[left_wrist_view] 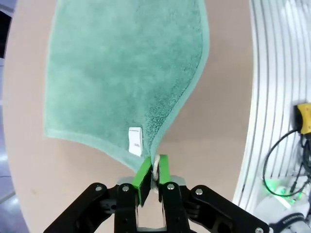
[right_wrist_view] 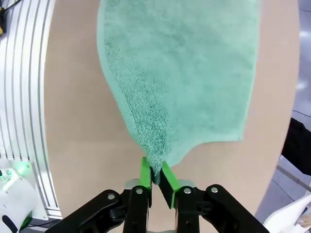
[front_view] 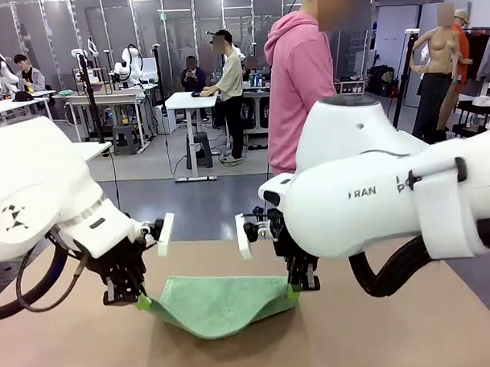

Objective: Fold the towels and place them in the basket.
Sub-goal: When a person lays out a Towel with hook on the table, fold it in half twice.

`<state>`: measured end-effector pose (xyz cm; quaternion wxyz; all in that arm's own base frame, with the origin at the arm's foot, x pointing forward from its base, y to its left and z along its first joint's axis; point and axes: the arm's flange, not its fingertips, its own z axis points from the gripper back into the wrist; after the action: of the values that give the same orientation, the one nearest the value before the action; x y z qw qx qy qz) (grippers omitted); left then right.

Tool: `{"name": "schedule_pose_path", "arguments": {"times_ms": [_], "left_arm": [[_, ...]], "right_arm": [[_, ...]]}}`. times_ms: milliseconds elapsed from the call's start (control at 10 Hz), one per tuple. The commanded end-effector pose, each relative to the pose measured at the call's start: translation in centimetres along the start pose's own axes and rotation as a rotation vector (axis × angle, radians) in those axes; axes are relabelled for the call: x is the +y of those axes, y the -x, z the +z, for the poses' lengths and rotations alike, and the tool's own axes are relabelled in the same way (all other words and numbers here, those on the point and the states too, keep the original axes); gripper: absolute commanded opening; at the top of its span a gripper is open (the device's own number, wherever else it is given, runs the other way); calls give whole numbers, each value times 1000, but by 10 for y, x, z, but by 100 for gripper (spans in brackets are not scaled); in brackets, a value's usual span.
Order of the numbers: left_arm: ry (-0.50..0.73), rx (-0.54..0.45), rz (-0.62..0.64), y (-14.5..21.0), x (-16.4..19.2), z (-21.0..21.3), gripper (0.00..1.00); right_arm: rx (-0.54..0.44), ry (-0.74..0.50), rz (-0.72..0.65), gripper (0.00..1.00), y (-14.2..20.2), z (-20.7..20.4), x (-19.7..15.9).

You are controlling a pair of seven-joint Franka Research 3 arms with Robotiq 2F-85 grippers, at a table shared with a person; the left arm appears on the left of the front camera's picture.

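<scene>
Right now my left jaws and right jaws are each pinched tight on a corner of the mint green terry towel [front_view: 221, 309], held edge strung crosswise between them, the rest sagging onto the tan surface [front_view: 395, 339] away from my side.

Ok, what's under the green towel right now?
Bare table shows beneath the towel at its two lifted corners, one pinched in the left pincer, one in the right pincer. Its middle sags onto the table; anything beneath that part is covered.
</scene>
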<state>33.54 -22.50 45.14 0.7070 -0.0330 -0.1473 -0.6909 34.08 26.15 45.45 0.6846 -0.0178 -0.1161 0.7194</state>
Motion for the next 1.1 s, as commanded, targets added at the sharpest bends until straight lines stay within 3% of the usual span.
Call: {"name": "schedule_pose_path", "arguments": {"times_ms": [0,400,500,800,1000], "left_arm": [[5,21,-2,-10,15,-1,0],[-9,1,-7,-3,6,5,0],[-7,5,-12,-6,12,3,8],[6,44,-14,-18,97,-10,8],[117,-4,31,-19,143,-32,8]], "right_arm": [[-33,-16,-7,0,2,-10,-9],[0,0,0,0,0,0,0],[-11,-2,1,11,0,2,-2],[-9,-110,-87,11,5,-19,-74],[-22,-183,-134,11,10,-35,-105]]}}
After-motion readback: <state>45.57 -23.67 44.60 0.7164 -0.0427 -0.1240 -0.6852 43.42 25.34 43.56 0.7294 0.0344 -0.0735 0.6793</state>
